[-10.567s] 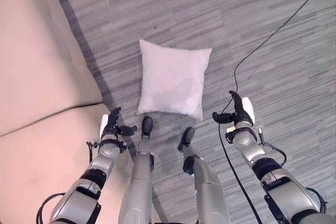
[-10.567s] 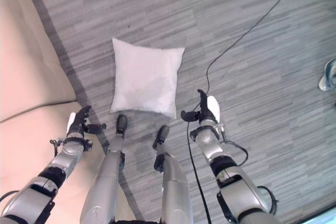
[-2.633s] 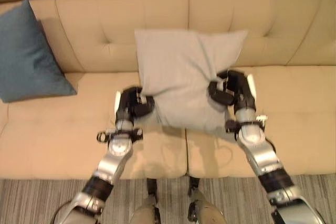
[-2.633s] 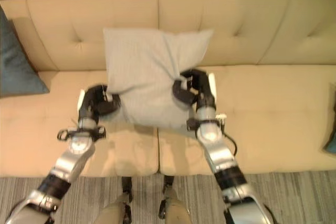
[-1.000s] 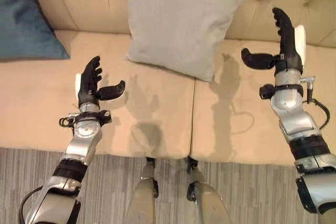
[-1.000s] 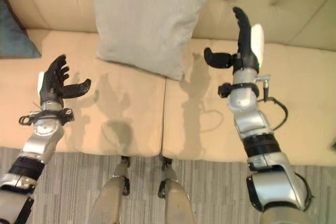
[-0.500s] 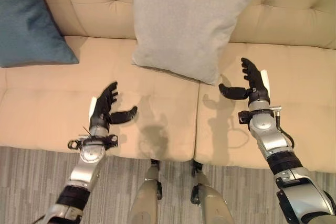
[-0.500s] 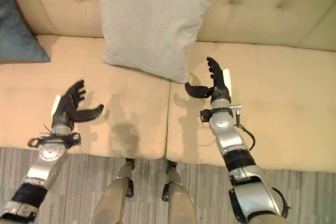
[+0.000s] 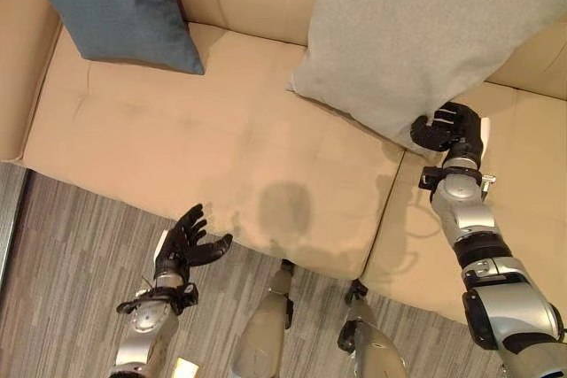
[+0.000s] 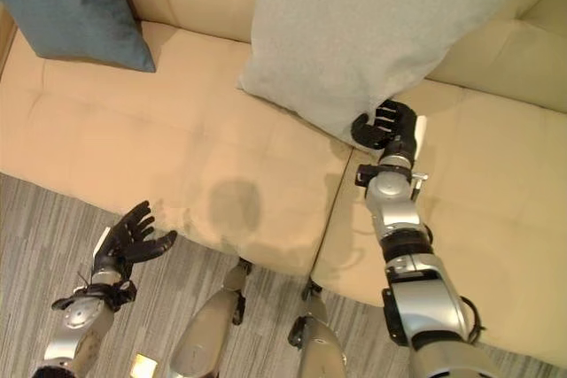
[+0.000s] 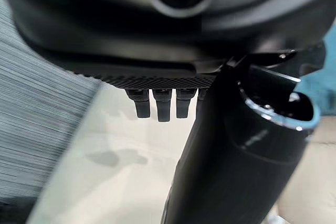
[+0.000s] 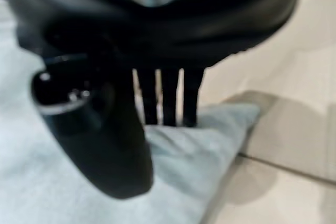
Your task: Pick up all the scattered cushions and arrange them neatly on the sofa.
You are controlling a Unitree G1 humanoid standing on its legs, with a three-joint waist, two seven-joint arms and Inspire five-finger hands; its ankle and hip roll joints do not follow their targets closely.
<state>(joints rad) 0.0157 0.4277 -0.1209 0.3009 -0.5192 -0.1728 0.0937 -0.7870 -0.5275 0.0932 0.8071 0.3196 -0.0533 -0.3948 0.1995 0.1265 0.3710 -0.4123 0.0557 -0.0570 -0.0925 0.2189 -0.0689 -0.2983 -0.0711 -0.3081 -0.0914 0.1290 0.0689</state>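
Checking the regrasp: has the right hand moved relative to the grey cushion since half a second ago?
Yes. The right hand has closed in on the grey cushion and now grips its lower corner; earlier it hovered open beside that corner.

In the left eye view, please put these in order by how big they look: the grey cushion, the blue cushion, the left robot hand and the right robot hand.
1. Grey cushion, cut off by the view's edge.
2. Blue cushion, also cut off.
3. Left robot hand and right robot hand: too alike to rank; the left is spread open, the right curled at the grey cushion's corner.
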